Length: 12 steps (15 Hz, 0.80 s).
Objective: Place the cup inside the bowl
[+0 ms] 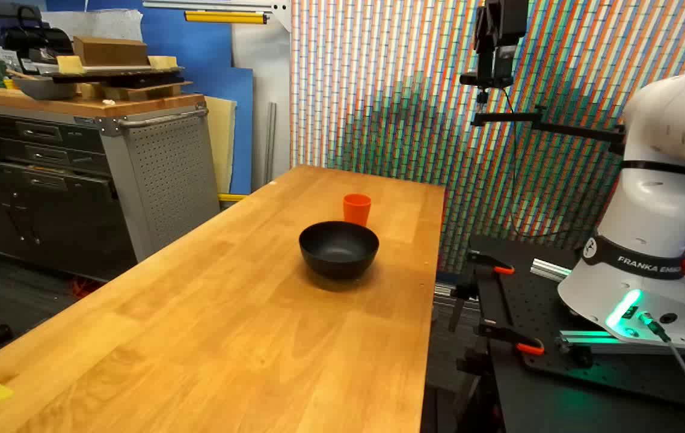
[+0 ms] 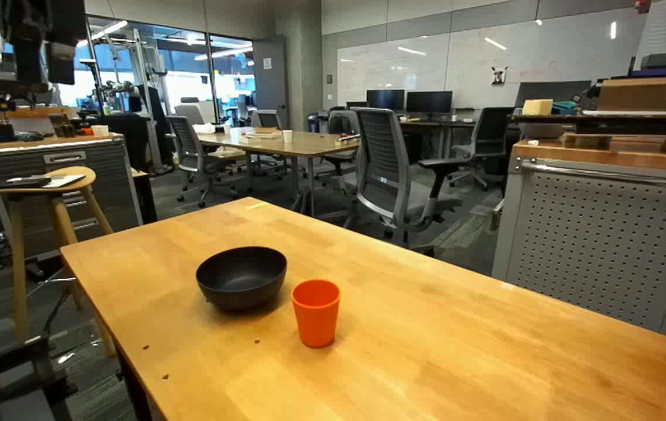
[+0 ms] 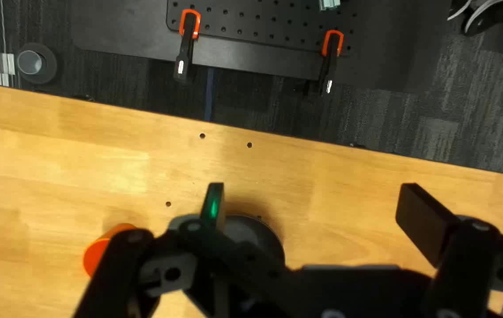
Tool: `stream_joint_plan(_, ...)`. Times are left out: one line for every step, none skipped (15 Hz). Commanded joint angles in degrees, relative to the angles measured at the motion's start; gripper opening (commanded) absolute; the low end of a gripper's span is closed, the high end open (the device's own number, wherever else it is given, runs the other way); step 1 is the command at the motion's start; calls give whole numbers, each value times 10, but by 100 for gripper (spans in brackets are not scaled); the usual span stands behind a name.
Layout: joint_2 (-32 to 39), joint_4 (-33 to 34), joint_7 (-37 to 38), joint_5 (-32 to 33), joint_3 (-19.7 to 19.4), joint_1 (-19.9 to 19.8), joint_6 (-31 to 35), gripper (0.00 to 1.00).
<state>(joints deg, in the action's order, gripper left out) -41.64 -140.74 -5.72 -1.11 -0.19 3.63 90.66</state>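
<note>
In an exterior view, here's the cup (image 1: 356,210), upright on the table (image 1: 228,325), its foot hidden by the bowl (image 1: 338,252), the arm (image 1: 655,204) glowing green at its base beyond the edge! Now in an exterior view, with a stool (image 2: 86,177) near the table, the cup sits just beside the bowl, outside it, the two clear of each other. Over to the wrist view: the gripper (image 3: 315,210) looms above the table, jaws spread wide, blocking much of the bowl and part of the cup

Table (image 2: 455,345): 1 cup (image 2: 316,318), 1 bowl (image 2: 242,286).
</note>
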Motion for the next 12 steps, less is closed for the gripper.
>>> stream_joint_plan(0, 3, -1, -1, 1, -2, 0, 100)
stream_joint_plan(0, 5, -1, -1, 1, -2, 0, 100)
stream_joint_plan(-1, 6, -1, -1, 1, -2, 0, 100)
stream_joint_plan(-1, 7, -1, -1, 1, -2, 0, 100)
stream_joint_plan(-1, 7, -1, -1, 1, -2, 0, 100)
stream_joint_plan(-1, 8, -1, -1, 1, -2, 0, 100)
stream_joint_plan(-1, 8, -1, -1, 1, -2, 0, 100)
stream_joint_plan(-1, 8, -1, -1, 1, -2, 0, 100)
stream_joint_plan(11, 18, 2, 1, 4, -2, -7, 100)
stream_joint_plan(53, 44, 1, 9, 5, -3, -15, 100)
stream_joint_plan(100, 69, 17, 20, 8, -13, -9, 100)
stream_joint_plan(133, 82, 25, 39, 8, -23, 18, 100)
